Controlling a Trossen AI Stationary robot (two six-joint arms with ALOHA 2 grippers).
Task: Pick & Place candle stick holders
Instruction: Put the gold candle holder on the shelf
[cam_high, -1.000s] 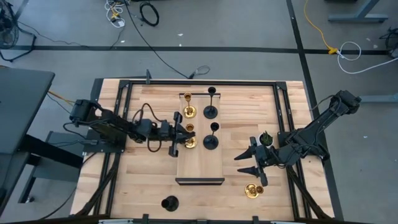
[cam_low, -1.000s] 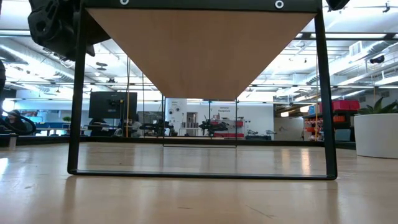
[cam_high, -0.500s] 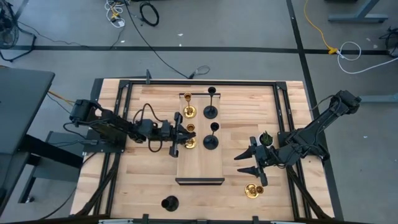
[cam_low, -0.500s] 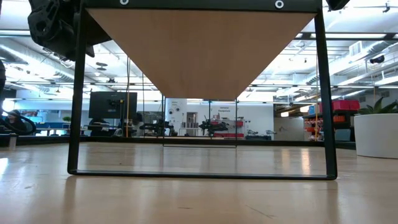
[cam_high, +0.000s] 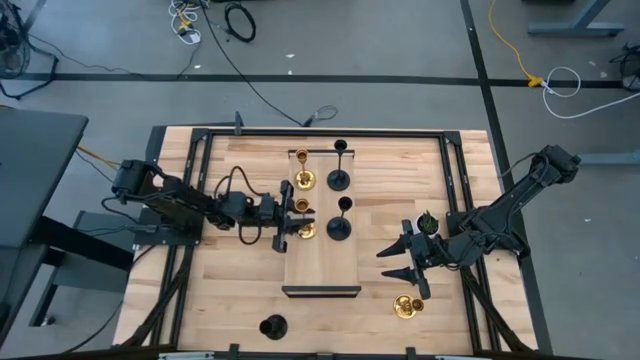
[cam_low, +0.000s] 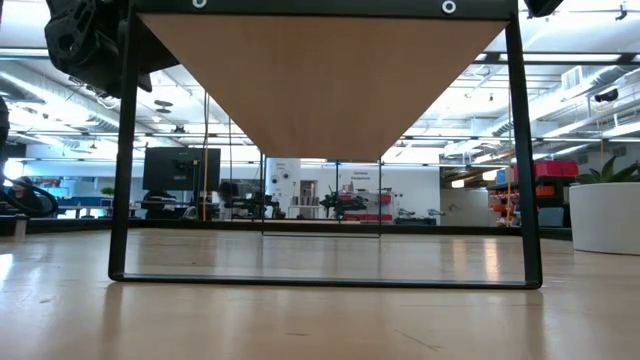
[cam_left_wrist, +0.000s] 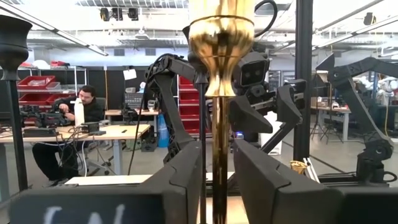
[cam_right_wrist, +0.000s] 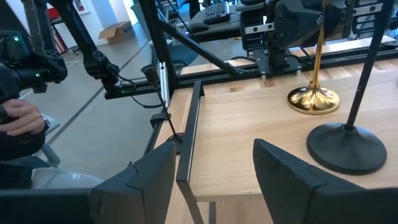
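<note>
Two gold holders stand on their round bases on the left side of the raised wooden board (cam_high: 322, 262): one far (cam_high: 303, 180), one nearer (cam_high: 305, 228). Two black holders (cam_high: 340, 180) (cam_high: 340, 229) stand on its right side. A third black holder (cam_high: 272, 327) and a third gold one (cam_high: 405, 306) stand on the table near the front. My left gripper (cam_high: 287, 222) is level at the nearer gold holder. Its fingers (cam_left_wrist: 186, 180) stand on either side of the stem (cam_left_wrist: 218, 155), with a narrow gap on each side. My right gripper (cam_high: 398, 262) is open and empty, to the right of the board.
A small white pot with a green plant (cam_high: 428, 222) stands beside my right arm. A black metal frame (cam_high: 320, 133) runs round the table. The board stands on thin black legs (cam_low: 120, 150) above the tabletop. People work at desks in the room beyond (cam_left_wrist: 81, 112).
</note>
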